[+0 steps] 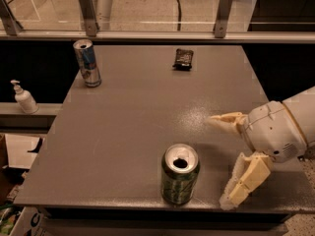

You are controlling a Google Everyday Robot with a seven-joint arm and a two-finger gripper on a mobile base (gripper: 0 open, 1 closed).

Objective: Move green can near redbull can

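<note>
The green can (180,174) stands upright near the front edge of the grey table (138,122), with mottled green sides and an opened silver top. The redbull can (87,63), slim, blue and silver, stands upright at the table's far left corner. My gripper (222,160) is at the right, just right of the green can and apart from it. It is open: one pale finger (227,121) points left above the table and the other finger (243,183) hangs low near the front edge. It holds nothing.
A small dark snack packet (183,59) lies at the back of the table, right of centre. A white pump bottle (23,98) stands on a lower ledge to the left. A glass railing with metal posts (87,11) runs behind the table.
</note>
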